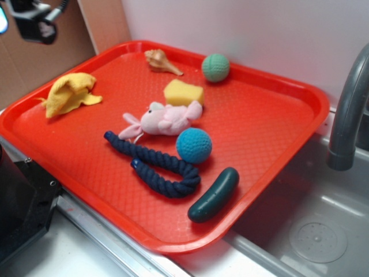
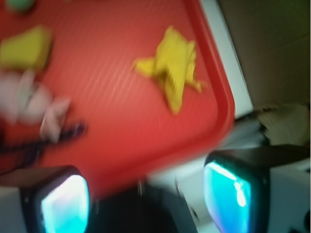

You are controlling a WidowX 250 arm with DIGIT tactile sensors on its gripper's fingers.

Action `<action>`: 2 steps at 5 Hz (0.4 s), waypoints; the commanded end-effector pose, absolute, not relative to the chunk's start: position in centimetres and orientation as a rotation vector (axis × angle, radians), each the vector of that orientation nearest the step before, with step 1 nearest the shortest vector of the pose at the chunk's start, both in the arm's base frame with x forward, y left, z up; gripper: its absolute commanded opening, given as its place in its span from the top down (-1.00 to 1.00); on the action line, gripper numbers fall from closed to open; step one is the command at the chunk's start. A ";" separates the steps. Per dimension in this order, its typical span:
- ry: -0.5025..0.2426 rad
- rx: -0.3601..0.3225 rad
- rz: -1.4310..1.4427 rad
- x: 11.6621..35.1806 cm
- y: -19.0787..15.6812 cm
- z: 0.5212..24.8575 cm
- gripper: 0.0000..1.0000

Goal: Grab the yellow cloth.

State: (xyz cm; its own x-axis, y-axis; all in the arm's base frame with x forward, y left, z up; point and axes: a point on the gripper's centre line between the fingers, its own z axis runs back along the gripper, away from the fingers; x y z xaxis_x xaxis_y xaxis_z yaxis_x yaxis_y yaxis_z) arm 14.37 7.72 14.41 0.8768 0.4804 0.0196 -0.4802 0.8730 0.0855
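The yellow cloth point(image 1: 68, 94) lies crumpled on the red tray point(image 1: 271, 121) near its far left corner. In the wrist view the yellow cloth point(image 2: 172, 68) shows blurred, ahead of the fingers and close to the tray's rim point(image 2: 221, 97). My gripper point(image 2: 148, 199) stands open, its two teal-lit pads point(image 2: 65, 206) wide apart with nothing between them, over the tray's edge. In the exterior view only a black part of the arm point(image 1: 34, 20) shows at the top left, high above the cloth.
On the tray lie a pale yellow sponge point(image 1: 183, 92), a pink plush toy point(image 1: 164, 119), a blue ball point(image 1: 194, 145), a navy rope point(image 1: 153, 164), a dark green cucumber point(image 1: 214, 194), a green ball point(image 1: 215, 67) and a shell point(image 1: 161, 61). A sink point(image 1: 317, 231) and grey faucet point(image 1: 349, 115) stand right.
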 end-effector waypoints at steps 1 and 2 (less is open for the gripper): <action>-0.125 0.164 0.723 18.1 10.6 10.0 -1.00; -0.101 0.184 0.738 18.7 11.2 7.7 -1.00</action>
